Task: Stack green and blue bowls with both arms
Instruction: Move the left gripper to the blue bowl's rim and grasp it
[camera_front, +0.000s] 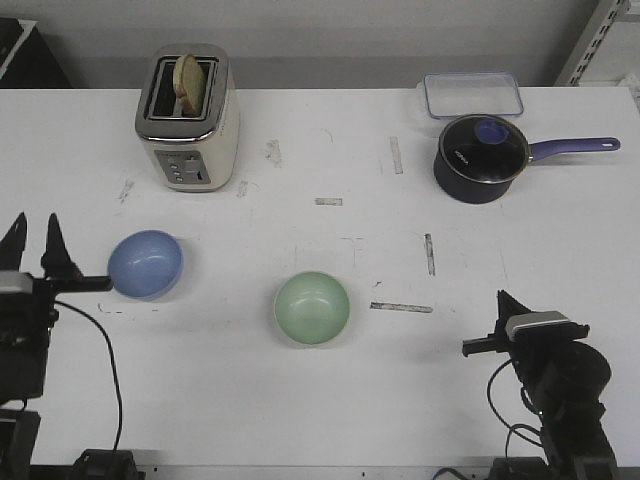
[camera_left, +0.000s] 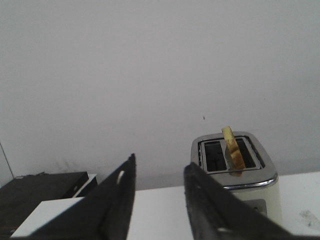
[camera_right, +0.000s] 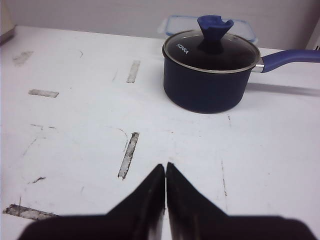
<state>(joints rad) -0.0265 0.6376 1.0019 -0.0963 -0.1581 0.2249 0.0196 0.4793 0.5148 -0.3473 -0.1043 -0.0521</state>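
Observation:
The blue bowl (camera_front: 146, 263) sits upright on the white table at the left. The green bowl (camera_front: 312, 307) stands apart from it near the table's middle. My left gripper (camera_front: 33, 238) is raised at the far left, just left of the blue bowl, open with nothing between its fingers; the left wrist view shows the same gripper (camera_left: 159, 167) facing the back wall. My right gripper (camera_front: 500, 298) sits low at the front right, well right of the green bowl, shut and empty, as its own view shows (camera_right: 165, 166). Neither bowl shows in the wrist views.
A cream toaster (camera_front: 187, 118) with a slice in its slot stands at the back left. A navy lidded saucepan (camera_front: 481, 157) with a purple handle is at the back right, before a clear lidded box (camera_front: 472, 95). Worn tape marks (camera_front: 401, 307) dot the table.

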